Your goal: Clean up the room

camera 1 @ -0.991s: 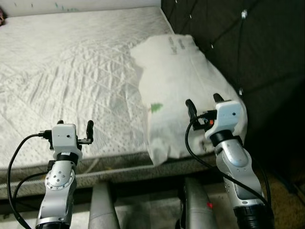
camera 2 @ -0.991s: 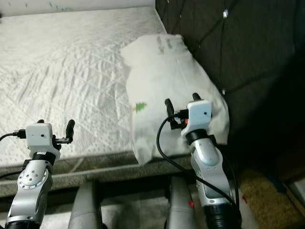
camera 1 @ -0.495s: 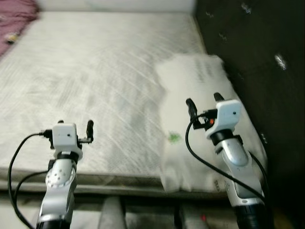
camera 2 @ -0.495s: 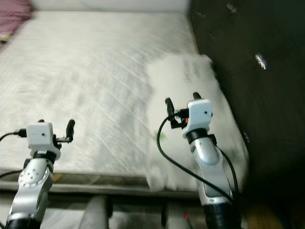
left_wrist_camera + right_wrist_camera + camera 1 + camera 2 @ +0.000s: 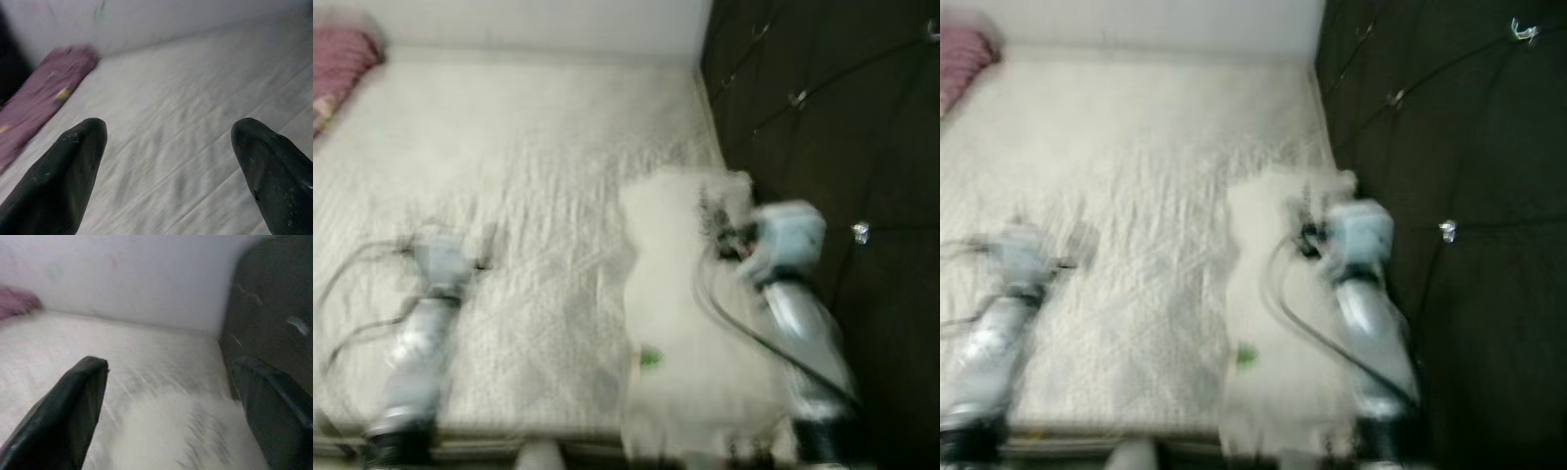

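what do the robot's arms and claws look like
Both arms are silver metal, each topped by a boxy white wrist block, with black cables looping off them. The left claw and right claw each have two long, tapered black fingers with rounded tips. The head views are blurred, so finer markings cannot be made out.

The bed point(image 5: 509, 196) carries a bare white quilted mattress; the head views are blurred, so fine surface detail cannot be made out. Its right side runs along a dark tufted headboard point(image 5: 822, 117), and its far edge meets a pale wall point(image 5: 137, 279).

Items lying directly on the mattress:

- A white pillow point(image 5: 690, 313) — lies along the right side, just beside the headboard, reaching the near edge of the bed. It bears a small green mark point(image 5: 650, 359) in its near half and dark printing near its far end.
- A purple-pink cloth point(image 5: 39, 103) — lies at the far left corner, well apart from the pillow.
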Controlling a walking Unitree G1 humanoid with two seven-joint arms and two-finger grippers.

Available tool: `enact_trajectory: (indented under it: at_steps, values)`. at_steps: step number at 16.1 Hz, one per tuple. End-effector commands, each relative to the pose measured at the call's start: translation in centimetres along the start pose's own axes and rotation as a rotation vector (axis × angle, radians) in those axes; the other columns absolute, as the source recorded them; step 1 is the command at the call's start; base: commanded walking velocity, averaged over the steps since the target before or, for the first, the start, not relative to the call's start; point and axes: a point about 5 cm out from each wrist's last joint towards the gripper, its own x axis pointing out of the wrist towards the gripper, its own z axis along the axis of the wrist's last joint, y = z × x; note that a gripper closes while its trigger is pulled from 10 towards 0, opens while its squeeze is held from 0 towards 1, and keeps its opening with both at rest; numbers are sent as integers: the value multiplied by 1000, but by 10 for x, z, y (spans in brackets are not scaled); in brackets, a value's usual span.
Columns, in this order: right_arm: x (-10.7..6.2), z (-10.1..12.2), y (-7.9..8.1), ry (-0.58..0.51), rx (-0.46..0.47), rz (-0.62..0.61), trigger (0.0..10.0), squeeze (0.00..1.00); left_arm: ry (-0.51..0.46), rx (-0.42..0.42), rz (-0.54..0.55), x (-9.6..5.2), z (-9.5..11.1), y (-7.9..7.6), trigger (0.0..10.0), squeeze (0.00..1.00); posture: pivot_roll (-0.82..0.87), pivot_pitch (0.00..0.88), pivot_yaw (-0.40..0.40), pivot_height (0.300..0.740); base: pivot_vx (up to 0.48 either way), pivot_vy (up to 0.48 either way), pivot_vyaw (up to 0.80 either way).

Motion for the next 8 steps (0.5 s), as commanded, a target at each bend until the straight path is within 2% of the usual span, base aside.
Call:
enact_trajectory:
  at_steps: [1,4,5,6,8]
  values:
    - [-9,-7,-16,36,-27,-49,10000,0,-34,9,-53,4,6,-12,10000,0,-31,0,18,740,0,0,0]
    - [-9,-8,-18,32,-30,-54,10000,0,-50,68,-106,13,10,-13,10000,0,-31,0,21,740,0,0,0]
    - [-8,-8,-18,32,-29,-53,10000,0,-62,82,-163,18,14,-18,10000,0,-28,0,17,740,0,0,0]
    - [-5,-9,-16,32,-26,-47,10000,0,-55,113,-259,28,19,-29,10000,0,-22,0,7,740,0,0,0]
    - [-2,-9,-15,32,-25,-39,10000,0,-79,160,-334,36,27,-39,10000,0,-23,0,6,740,0,0,0]
